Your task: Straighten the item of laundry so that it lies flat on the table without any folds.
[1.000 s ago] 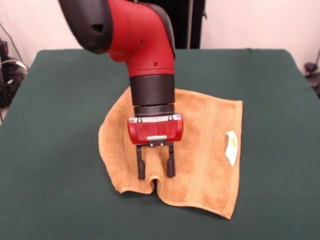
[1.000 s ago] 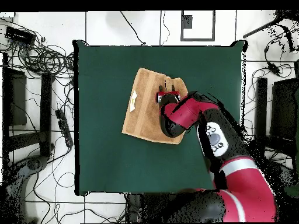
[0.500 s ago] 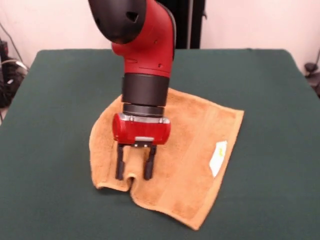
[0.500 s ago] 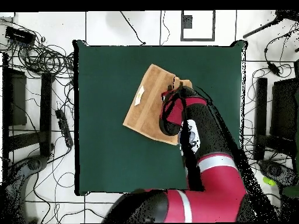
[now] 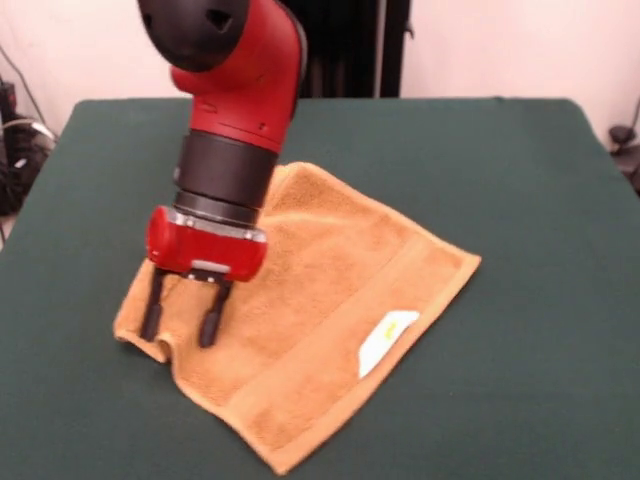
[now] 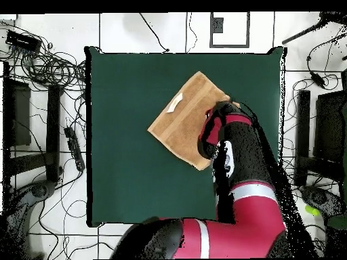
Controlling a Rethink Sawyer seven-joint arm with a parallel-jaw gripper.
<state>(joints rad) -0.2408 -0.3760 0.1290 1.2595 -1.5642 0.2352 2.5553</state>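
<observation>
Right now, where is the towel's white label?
In the front view, the white label lies on the towel, near its lower right edge, right of the end effector.

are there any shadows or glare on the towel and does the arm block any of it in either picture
Front view: even light, no glare; the towel shows only a faint shadow under the gripper, and the arm hides its far left part. Overhead view: no glare either; the arm covers the towel's right corner, so the gripper cannot be seen there.

Overhead, the arm (image 6: 234, 156) perhaps hides the towel's (image 6: 183, 118) corner.
</observation>
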